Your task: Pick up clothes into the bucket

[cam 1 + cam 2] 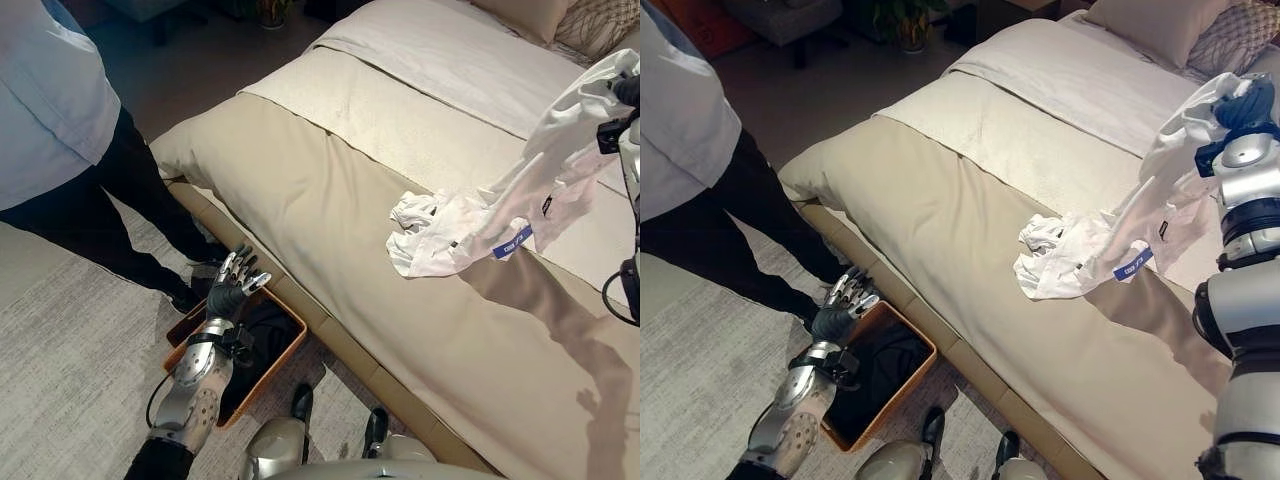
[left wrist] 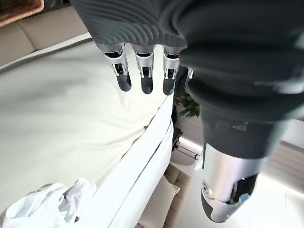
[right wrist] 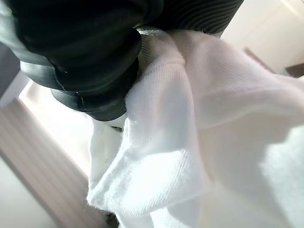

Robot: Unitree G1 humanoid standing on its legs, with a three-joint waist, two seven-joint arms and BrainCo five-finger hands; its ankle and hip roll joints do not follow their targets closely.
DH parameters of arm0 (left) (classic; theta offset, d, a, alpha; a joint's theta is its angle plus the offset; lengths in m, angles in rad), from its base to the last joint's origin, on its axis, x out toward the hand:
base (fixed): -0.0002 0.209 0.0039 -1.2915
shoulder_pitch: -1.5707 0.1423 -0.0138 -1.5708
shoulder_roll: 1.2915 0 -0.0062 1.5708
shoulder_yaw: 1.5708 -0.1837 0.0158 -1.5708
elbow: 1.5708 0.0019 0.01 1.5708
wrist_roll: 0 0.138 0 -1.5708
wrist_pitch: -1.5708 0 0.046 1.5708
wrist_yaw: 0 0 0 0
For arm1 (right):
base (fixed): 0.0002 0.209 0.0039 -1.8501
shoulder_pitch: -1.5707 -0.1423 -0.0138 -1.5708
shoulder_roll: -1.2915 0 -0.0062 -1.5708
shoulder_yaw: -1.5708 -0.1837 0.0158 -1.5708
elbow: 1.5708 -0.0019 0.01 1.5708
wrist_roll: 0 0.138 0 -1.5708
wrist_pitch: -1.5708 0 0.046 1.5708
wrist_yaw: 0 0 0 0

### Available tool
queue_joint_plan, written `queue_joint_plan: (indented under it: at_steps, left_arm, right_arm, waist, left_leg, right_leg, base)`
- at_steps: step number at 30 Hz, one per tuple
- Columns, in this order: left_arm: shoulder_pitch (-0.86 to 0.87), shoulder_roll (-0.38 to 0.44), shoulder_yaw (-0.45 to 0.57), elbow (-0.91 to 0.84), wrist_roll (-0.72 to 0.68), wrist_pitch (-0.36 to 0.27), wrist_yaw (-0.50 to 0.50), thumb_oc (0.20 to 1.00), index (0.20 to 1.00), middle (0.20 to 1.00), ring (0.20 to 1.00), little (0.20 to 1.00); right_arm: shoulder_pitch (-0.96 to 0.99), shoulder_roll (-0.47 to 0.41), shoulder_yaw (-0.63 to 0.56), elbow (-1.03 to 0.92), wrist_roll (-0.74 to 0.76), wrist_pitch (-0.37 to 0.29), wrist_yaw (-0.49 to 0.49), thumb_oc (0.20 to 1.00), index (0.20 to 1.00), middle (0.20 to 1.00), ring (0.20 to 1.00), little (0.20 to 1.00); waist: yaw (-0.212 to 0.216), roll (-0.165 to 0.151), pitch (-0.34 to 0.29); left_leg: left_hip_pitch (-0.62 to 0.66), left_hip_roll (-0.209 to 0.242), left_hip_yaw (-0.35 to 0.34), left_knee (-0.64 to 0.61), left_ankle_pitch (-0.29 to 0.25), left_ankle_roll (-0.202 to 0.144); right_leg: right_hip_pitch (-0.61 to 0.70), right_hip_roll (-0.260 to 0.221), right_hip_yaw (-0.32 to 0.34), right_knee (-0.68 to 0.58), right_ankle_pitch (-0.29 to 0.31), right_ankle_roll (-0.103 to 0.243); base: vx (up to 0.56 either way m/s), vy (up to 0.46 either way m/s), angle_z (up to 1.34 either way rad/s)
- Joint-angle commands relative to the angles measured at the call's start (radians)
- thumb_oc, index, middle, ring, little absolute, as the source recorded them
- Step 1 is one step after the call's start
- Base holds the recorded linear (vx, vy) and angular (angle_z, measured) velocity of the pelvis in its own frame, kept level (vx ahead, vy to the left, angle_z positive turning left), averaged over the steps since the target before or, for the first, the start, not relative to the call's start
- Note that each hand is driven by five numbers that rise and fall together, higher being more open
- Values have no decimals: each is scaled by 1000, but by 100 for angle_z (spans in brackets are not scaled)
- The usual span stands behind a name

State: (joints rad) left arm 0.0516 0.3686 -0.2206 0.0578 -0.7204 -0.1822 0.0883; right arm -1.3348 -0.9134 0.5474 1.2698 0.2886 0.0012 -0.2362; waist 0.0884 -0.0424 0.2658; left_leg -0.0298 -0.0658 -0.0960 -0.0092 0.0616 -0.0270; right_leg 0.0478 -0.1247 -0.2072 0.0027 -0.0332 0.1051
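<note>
1 white garment (image 1: 470,235), clamped in the right hand (image 1: 1247,100), trailed onto the bed (image 1: 330,190); lifting higher before swinging to the bucket (image 1: 908,385) seemed wise.

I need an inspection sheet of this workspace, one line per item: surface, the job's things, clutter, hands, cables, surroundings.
Surface: bed with a beige cover; grey carpet beside it.
Job's things: white garment, one end lifted, the other end bunched on the bed; brown bucket on the carpet by the bed's edge, dark cloth already inside.
Clutter: nothing seen.
Hands: right hand raised over the bed, shut on the white garment; left hand open above the bucket, holding nothing.
Cables: black cables along both of the robot's arms.
Surroundings: person standing on the carpet close to the bucket; pillows at the head of the bed; potted plant on the floor beyond.
</note>
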Motion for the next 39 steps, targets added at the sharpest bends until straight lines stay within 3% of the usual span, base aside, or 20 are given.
queue_joint_plan:
  at_steps: [1,5,10,20,31,34,39]
  left_arm:
    - [18,1,-5,-106,43,-53,-15,1000,1000,1000,1000,1000]
    - [12,3,-7,-94,48,-53,-13,1000,1000,1000,1000,1000]
    - [-18,34,-25,-82,94,-70,-28,1000,1000,1000,1000,1000]
    - [-82,28,-74,-31,97,-72,-39,1000,1000,1000,1000,1000]
    - [-163,69,-112,-67,141,-54,-59,1000,1000,1000,1000,1000]
    - [-260,82,-121,-58,165,-56,-39,1000,1000,1000,1000,1000]
    - [-416,92,-183,-19,176,-49,-33,1000,1000,1000,1000,1000]
  right_arm:
    - [-115,-72,76,-119,57,-100,-40,200,200,200,200,200]
    - [-123,-86,68,-195,38,-113,-74,200,200,200,200,200]
    - [-136,-181,-14,-423,22,-194,-221,200,200,200,200,200]
    - [-182,-312,-72,-566,49,-255,-319,200,200,200,200,200]
    - [141,-281,-129,-714,25,-212,-132,200,200,200,200,200]
    - [333,-232,-209,-849,16,-210,-72,200,200,200,200,200]
    - [469,-178,-254,-969,53,-203,1,200,200,200,200,200]
  waist:
    - [-14,-28,-33]
    - [-21,-31,-32]
    - [-44,-35,-53]
    - [-78,-47,-116]
    - [-123,-24,-147]
    - [-145,-9,-160]
    - [-168,4,-176]
  left_leg:
    - [-20,8,1,94,-98,-17]
    - [-22,9,7,95,-100,-16]
    - [-8,14,21,91,-112,-15]
    - [41,24,50,84,-136,-15]
    - [103,36,104,79,-150,-16]
    - [124,40,118,72,-150,-18]
    - [142,45,132,58,-144,-19]
  right_leg:
    - [-100,-41,37,115,18,16]
    - [-107,-38,45,116,16,17]
    - [-98,-37,58,110,12,24]
    - [-58,-31,87,91,2,32]
    - [-19,-23,124,77,0,33]
    - [-2,-18,135,69,-2,32]
    - [12,-15,143,55,2,32]
  base:
    - [0,0,0]
    - [9,-1,-6]
    - [33,6,-2]
    - [55,-8,-11]
    - [9,-1,-17]
    - [-9,-8,-12]
    - [-24,-14,-9]
